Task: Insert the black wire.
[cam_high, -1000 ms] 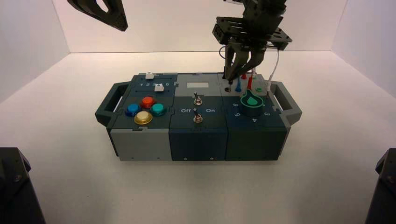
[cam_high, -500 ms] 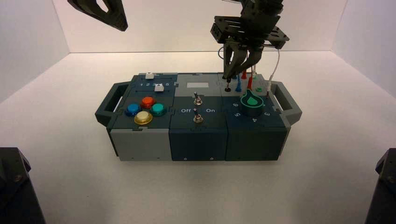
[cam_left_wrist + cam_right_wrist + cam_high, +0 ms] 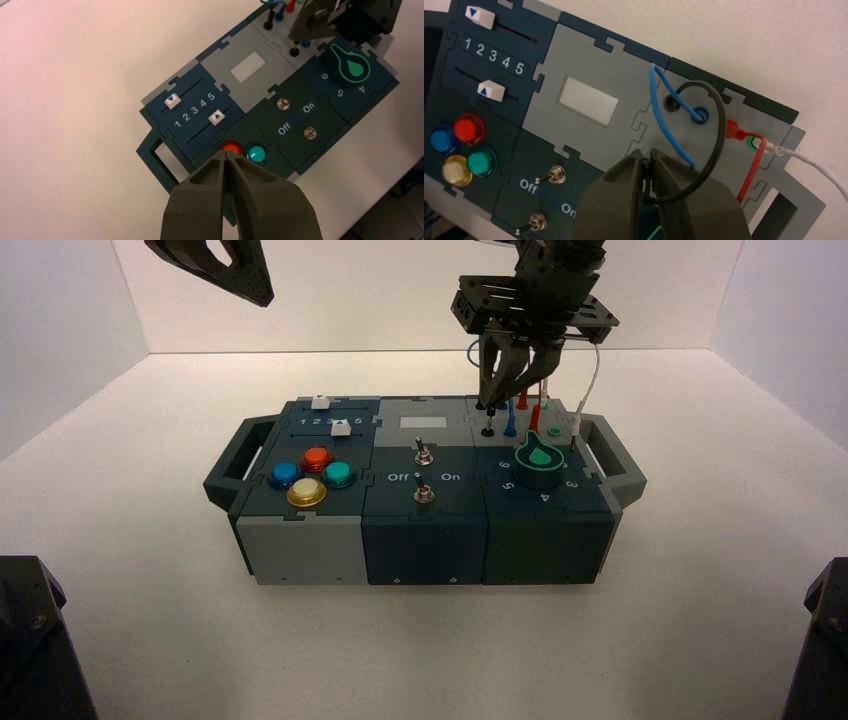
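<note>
R gripper narrowed on black wire, held over box's R rear; held plug's long axis approx. upright, pin down at nearer blk socket, seating unclear. L gripper closed, parked L of box, raised.

Over the far right part of the box, the right end effector is dull blackish grey, its two broad fingers narrowing to blunt points, with slanted, sunken faces. Behind it, the right arm is near-black, with a wide, angular crosspiece cut by slots. Beyond the box's left side, the left end effector matches: same dark grey, wedge-shaped fingers, triangular hollows, and a rounded opening through its angular frame.
</note>
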Motion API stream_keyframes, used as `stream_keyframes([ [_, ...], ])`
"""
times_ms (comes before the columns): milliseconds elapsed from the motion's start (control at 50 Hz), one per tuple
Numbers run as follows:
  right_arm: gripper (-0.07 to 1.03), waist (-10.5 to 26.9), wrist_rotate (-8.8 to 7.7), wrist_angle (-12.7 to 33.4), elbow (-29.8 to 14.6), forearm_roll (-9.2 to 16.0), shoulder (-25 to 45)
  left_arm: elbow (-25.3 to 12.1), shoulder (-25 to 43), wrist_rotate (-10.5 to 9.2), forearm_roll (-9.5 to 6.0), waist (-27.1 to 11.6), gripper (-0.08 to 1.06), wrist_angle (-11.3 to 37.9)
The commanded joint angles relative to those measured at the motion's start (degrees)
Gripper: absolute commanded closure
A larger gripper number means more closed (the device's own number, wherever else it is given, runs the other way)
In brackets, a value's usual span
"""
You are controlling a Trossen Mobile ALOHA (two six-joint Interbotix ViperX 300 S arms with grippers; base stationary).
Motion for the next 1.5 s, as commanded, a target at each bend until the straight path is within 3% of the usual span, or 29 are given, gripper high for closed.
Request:
stream_keyframes([
  [20, 0.99, -0.18, 0.09, -0.35, -1.23, -0.18, 0.0, -1.93, -0.44, 0.53, 0.18, -0.18, 1.01, -0.35],
  [1500, 0.98, 0.18, 0.35, 1.23, -1.23, 0.35, -1.05, -2.11, -0.44, 0.62, 0.26, -0.09, 1.01, -0.35],
])
